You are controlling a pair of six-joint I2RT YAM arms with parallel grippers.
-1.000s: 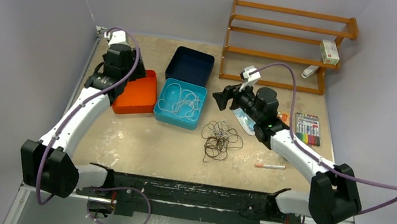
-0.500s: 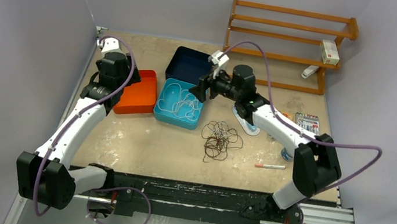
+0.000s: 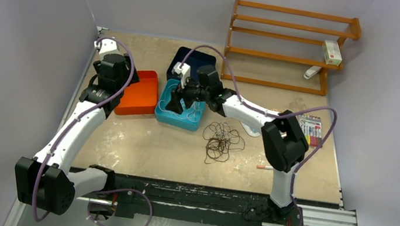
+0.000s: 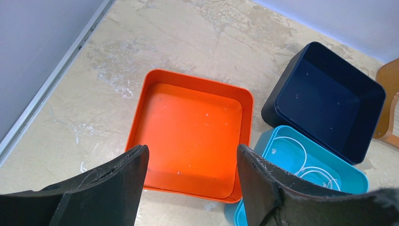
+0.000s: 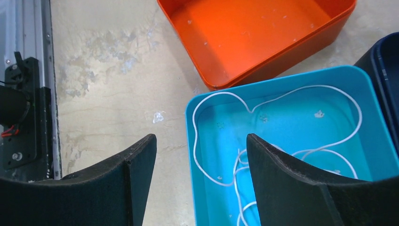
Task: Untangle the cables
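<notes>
Teal tray (image 3: 179,120) first: lower the spread right hand (image 3: 173,103) above it onto one white strand of the cables (image 5: 253,110) inside, pinch clear of the wall, leaving the dark tangle (image 3: 220,141) on the desk (image 3: 140,146) beside it and the spread left hand (image 4: 191,153) over the orange tray (image 4: 188,127) alongside.

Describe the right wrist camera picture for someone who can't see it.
The right end effector, fingers spread open, hovers over a teal bin holding loose loops of white cable. An orange bin sits just beyond it on the scuffed tan table.
</notes>
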